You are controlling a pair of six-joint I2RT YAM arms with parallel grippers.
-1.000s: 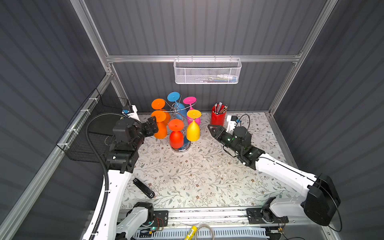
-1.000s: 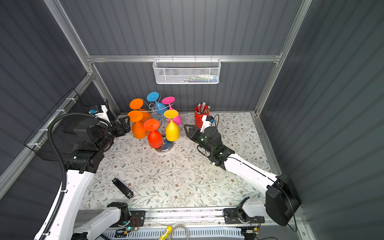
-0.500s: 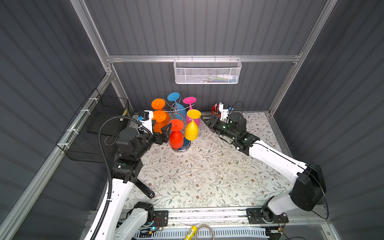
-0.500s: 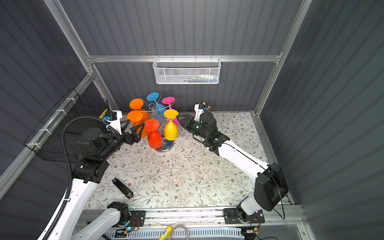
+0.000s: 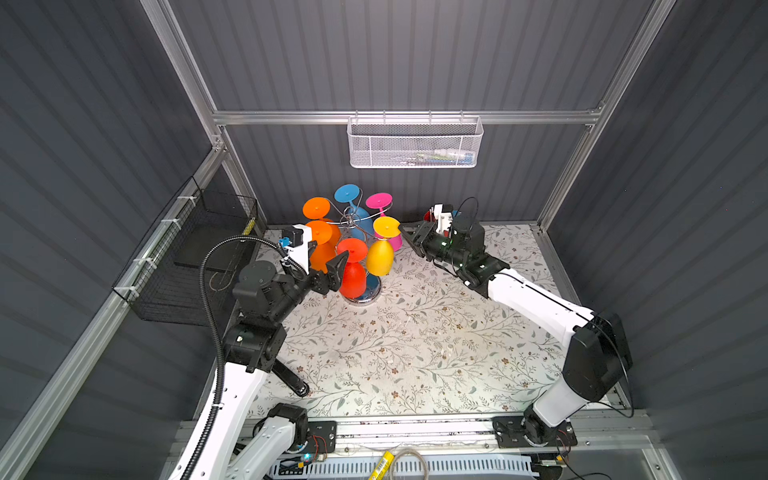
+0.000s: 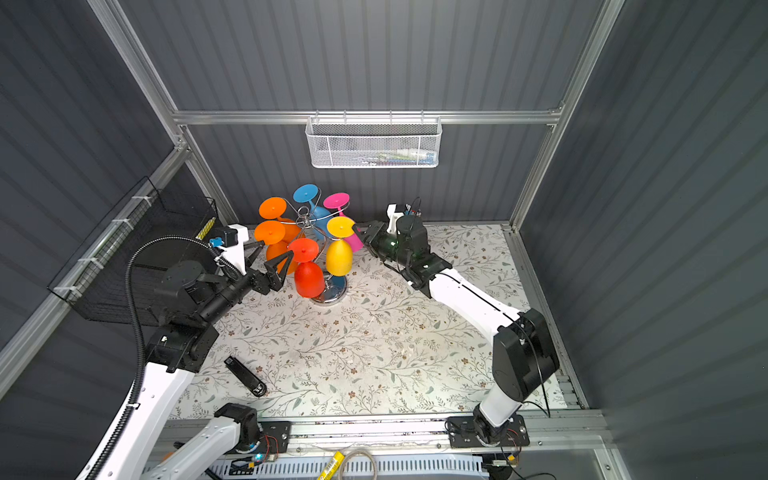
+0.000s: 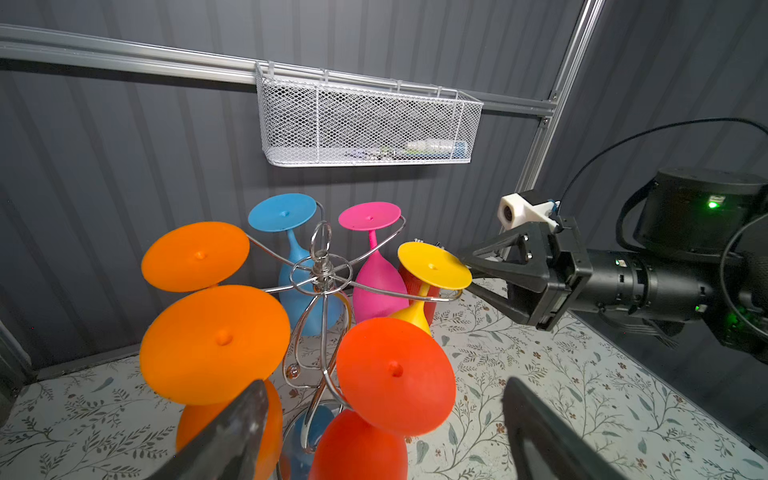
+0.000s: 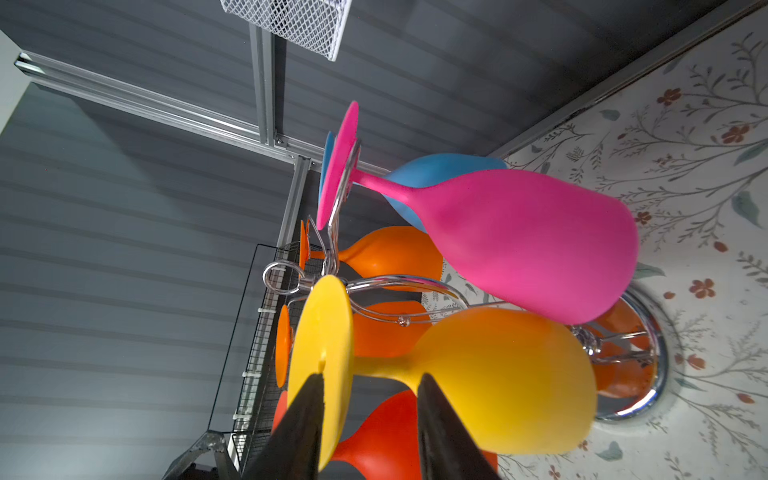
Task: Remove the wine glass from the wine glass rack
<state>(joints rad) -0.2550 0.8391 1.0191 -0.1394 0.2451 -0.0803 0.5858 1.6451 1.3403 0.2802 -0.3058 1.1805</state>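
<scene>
In both top views the wine glass rack (image 5: 370,297) stands on the floral bench (image 5: 415,353) close to the back wall, left of centre. Its shiny round base sits flat and six coloured glasses hang bowl-down from its arms. The yellow wine glass (image 5: 380,257) hangs on the rack's right side and the red glass (image 5: 353,280) at its front. The left pincer (image 6: 276,250) points in from the lower left with its jaws wide, just beside the red glass and the lower orange glass (image 6: 270,232), gripping nothing. The right pincer (image 5: 404,233) points in from the right, its tips at the edge of the yellow foot. A white mesh basket (image 5: 415,145) hangs on the back wall above. In the left wrist view the left pincer's fingers (image 7: 232,432) stand far apart at the bottom of the frame, the red foot beyond and between them. Right of centre, the right pincer (image 7: 466,272) has one finger above the yellow foot's rim and one below it. In the right wrist view the right pincer (image 8: 370,376) is partly narrowed and sits astride the yellow foot. One finger is close against the flat outer face, though I cannot tell if it touches. The other sits on the bowl side near the stem with a clear gap, so the glass is not yet clamped.
</scene>
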